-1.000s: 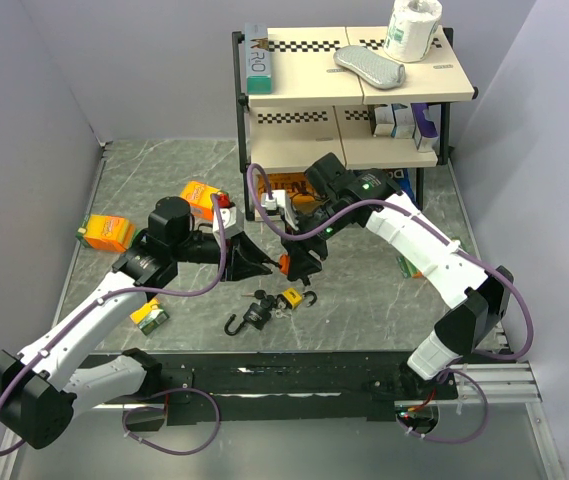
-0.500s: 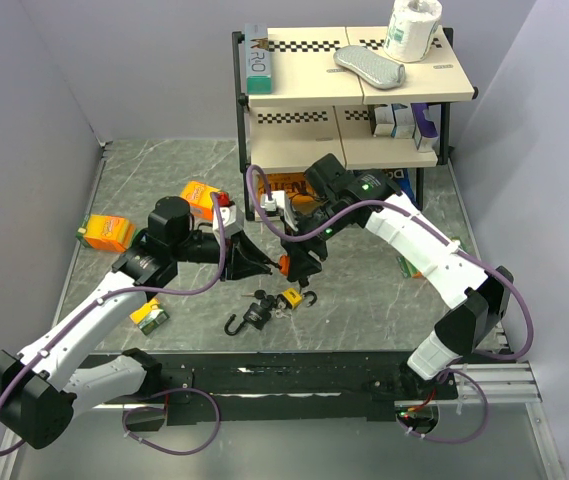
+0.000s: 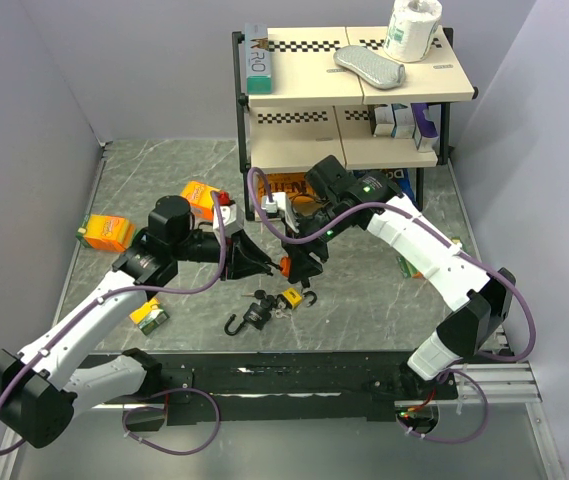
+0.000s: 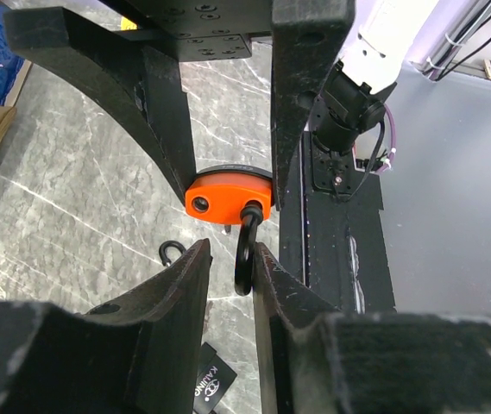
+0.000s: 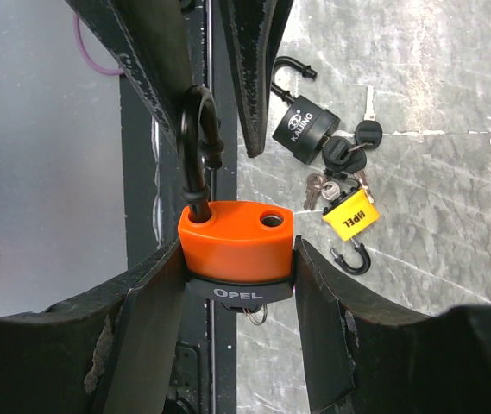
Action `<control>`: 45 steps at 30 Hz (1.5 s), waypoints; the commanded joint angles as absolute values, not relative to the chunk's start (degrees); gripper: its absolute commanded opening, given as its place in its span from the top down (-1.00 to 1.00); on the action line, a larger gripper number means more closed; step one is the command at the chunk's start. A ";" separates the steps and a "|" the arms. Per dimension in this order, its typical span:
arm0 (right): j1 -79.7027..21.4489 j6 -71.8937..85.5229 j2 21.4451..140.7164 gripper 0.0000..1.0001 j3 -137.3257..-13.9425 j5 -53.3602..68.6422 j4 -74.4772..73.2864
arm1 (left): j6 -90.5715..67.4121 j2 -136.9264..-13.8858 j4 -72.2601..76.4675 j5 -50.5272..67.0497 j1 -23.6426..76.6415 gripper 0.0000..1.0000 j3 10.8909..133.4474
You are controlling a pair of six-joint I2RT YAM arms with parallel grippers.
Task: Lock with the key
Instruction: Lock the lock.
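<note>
Over the grey marbled tabletop (image 3: 164, 180), held off it and clamped by both flanks between the fingers of the right gripper (image 5: 237, 254): orange OPEL padlock (image 5: 228, 231) with a black band at its base. Black shackle (image 5: 195, 147) swung open, one hole in the body showing bare. Runs up between the fingers of the left gripper (image 4: 230, 254), narrowly apart around it; cannot tell whether pinching or just beside.

orange padlock (image 5: 236, 237) smooth plastic-looking cover; shackle (image 5: 195, 147) glossy black, prob. coated metal; table (image 5: 443, 190) marbled grey, matt
</note>
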State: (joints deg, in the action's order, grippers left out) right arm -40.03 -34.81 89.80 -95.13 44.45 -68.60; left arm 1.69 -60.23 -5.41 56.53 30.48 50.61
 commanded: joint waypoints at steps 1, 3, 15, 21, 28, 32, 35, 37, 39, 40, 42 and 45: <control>-40.87 -34.45 86.40 1.00 -95.45 47.02 -66.62 | 1.41 -60.82 -4.57 56.52 30.94 0.35 52.82; -41.04 -34.45 86.57 1.00 -95.80 47.11 -66.80 | 1.49 -60.91 -4.66 56.51 30.85 0.40 52.82; -39.82 -32.35 85.61 -0.46 -96.33 47.20 -65.22 | -10.18 -59.41 1.83 56.69 29.36 0.98 51.42; -33.15 -31.64 80.34 -0.98 -92.66 53.69 -59.87 | -22.05 -59.24 10.36 60.11 22.60 0.98 51.42; -28.74 -22.69 71.64 -0.99 -81.13 59.59 -35.44 | -39.97 -59.41 24.86 61.88 17.75 0.98 52.12; -28.91 -19.62 73.30 -0.99 -82.97 60.57 -31.23 | -43.94 -59.33 28.39 61.96 17.58 0.98 53.00; -28.83 -14.50 72.95 -0.98 -82.44 57.83 -26.47 | -44.82 -58.98 28.56 62.49 17.40 0.98 54.23; -29.09 -15.37 72.51 -0.98 -82.09 58.96 -24.18 | -46.04 -58.54 29.52 62.05 17.49 0.98 54.23; -29.44 -16.26 72.77 -0.98 -82.53 60.72 -24.17 | -47.54 -58.19 30.67 61.53 17.49 0.98 54.23; -29.79 -16.96 73.30 -0.98 -82.96 61.69 -24.52 | -48.68 -58.18 31.37 61.00 17.49 0.98 54.23; -30.50 -17.31 74.09 -0.96 -83.84 62.31 -25.31 | -48.87 -58.18 31.55 60.56 17.49 0.98 54.58; -31.55 -17.32 74.53 -0.85 -83.85 62.75 -25.23 | -49.48 -58.18 31.73 59.77 17.31 0.98 54.84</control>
State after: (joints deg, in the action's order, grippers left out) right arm -30.22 -17.58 73.80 -81.76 59.51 -28.12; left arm -46.30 -59.96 26.11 61.08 17.65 51.53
